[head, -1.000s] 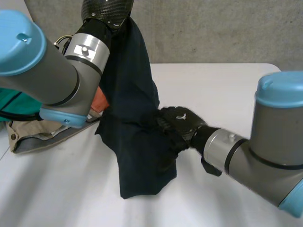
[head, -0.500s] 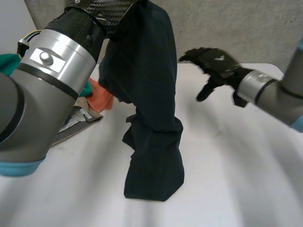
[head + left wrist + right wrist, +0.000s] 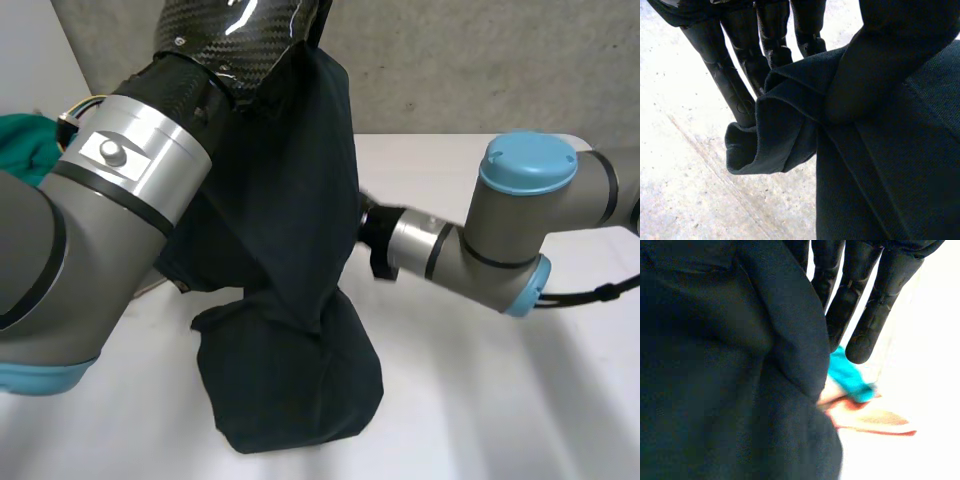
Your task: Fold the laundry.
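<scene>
My left arm [image 3: 110, 200] is raised, and a dark cloth [image 3: 290, 250] hangs from its top end down to the worktop [image 3: 500, 400]. The cloth's lower end sits bunched in a heap on the white surface. In my left wrist view, my left robot hand [image 3: 772, 35] has its fingers [image 3: 730, 85] nearly straight. A thick fold of the cloth [image 3: 785, 130] is gathered against them and pinched there, so this robot hand is gripping the cloth by a folded edge. The rest of the cloth drops away beside the palm.

My right arm [image 3: 500, 230] reaches in from the right at mid-height, and its wrist end meets the hanging cloth at its side. In my right wrist view, my right robot hand [image 3: 860, 295] holds its fingers straight and spread, not closed on anything. The cloth [image 3: 725, 370] lies against them and covers part of the palm. Past the fingertips lie a teal piece [image 3: 847, 377] and an orange piece [image 3: 875, 420] on the worktop. The teal piece [image 3: 25, 145] also shows behind my left arm.
</scene>
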Action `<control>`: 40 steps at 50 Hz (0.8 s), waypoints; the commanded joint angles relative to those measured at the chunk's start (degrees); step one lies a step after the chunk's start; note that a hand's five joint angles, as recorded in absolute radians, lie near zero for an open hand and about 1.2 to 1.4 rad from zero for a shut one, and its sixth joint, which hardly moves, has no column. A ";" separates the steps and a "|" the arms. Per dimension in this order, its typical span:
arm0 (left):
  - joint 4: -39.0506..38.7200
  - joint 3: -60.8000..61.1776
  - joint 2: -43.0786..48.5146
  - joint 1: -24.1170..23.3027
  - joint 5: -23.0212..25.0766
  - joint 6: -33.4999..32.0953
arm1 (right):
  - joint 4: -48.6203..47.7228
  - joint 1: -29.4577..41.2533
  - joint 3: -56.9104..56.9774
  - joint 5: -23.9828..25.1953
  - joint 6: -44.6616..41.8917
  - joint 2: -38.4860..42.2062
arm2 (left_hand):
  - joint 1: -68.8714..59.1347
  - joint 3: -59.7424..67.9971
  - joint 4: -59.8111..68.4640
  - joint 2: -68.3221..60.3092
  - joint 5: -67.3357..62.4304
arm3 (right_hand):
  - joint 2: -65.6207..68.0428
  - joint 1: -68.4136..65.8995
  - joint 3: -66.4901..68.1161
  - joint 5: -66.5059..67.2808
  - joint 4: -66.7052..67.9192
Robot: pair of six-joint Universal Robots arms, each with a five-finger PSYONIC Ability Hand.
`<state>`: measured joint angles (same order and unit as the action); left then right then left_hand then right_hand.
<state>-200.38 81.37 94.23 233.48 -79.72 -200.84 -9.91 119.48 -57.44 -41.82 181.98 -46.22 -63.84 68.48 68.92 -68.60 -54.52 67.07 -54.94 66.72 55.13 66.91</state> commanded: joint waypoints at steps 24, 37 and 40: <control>-5.64 -7.29 13.61 8.39 0.00 0.36 | -2.23 -5.57 -21.39 -35.44 -20.34 -22.60 | -16.16 11.52 11.08 -11.40 -15.48 | 12.93 -25.06 13.28 14.87 13.09; 3.41 12.66 14.23 7.16 0.01 -0.25 | 27.83 -5.57 -32.91 -34.30 -38.01 -26.29 | -16.16 11.52 11.08 -11.40 -15.48 | 11.49 -23.62 11.84 13.43 11.65; 6.74 15.65 13.79 5.85 -0.08 -0.26 | 31.17 -5.57 -33.00 -32.90 -39.42 -27.60 | -4.16 -0.48 -0.92 0.60 -3.48 | -43.33 31.21 -42.98 -41.39 -43.17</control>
<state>-200.72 88.80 109.21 241.08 -79.51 -200.87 11.12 114.09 -89.05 -76.72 147.26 -72.20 -63.84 68.48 68.92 -68.61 -54.52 67.28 -56.25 69.18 56.18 68.03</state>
